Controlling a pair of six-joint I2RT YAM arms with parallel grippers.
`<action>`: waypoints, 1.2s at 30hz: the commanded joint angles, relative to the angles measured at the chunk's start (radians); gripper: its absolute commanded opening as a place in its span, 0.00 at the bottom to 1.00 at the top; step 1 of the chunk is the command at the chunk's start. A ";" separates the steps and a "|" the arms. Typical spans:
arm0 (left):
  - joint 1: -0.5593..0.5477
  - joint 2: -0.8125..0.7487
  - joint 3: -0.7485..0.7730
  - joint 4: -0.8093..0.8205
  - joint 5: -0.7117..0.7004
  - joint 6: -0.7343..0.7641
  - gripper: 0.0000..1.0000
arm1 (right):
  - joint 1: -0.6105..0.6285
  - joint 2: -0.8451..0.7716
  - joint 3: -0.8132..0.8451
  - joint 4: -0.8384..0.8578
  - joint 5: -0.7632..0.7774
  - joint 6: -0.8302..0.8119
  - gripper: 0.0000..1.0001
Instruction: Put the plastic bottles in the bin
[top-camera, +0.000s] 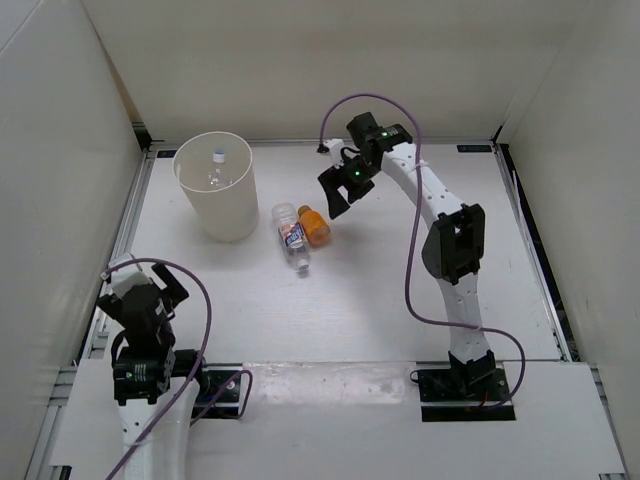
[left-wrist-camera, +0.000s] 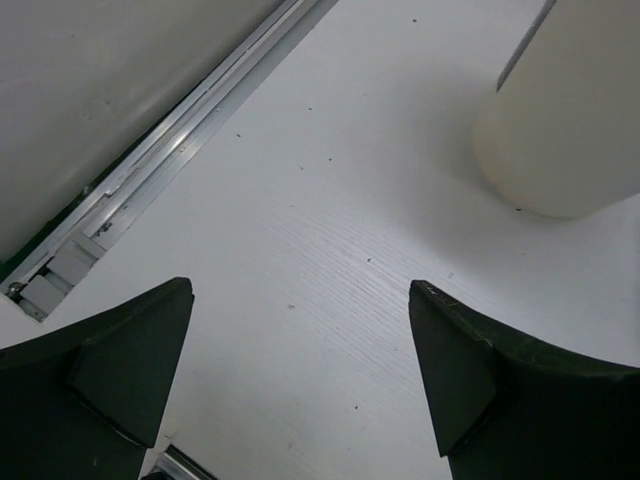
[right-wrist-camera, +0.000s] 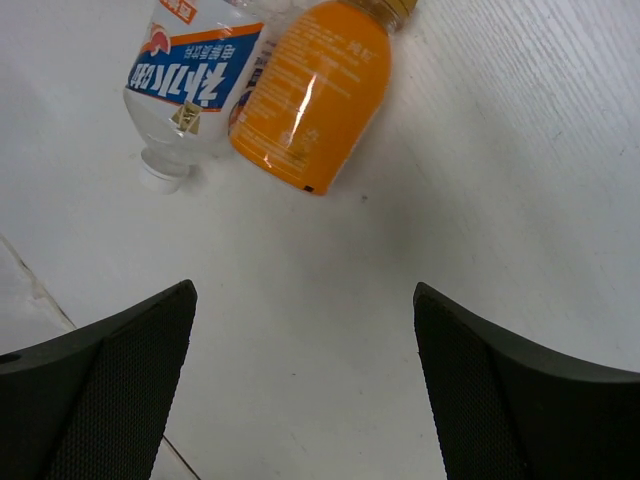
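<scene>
From above: one bottle (top-camera: 217, 165) sits inside the bin (top-camera: 228, 215); clear bottle (top-camera: 292, 237) and orange bottle (top-camera: 315, 225) lie touching on the table nearby; right gripper (top-camera: 343, 200) hovers just beside them, fingers spread; left gripper (top-camera: 150, 290) spread, near its base. Left wrist: bin wall ahead. Right wrist: both bottles ahead of wide-open jaws.

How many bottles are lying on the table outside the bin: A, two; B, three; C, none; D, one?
A: a clear bottle and an orange bottle lie side by side on the table, to the right of the bin.
</scene>
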 joint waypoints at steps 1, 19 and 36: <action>-0.001 -0.012 0.019 -0.014 0.104 -0.044 0.99 | -0.075 0.030 0.030 0.006 -0.168 0.002 0.90; -0.002 0.067 0.104 -0.127 0.221 -0.093 0.99 | -0.190 0.105 -0.024 0.131 -0.417 0.103 0.90; -0.005 0.048 0.066 -0.103 0.227 -0.091 0.99 | -0.066 0.232 0.120 0.110 -0.291 0.216 0.90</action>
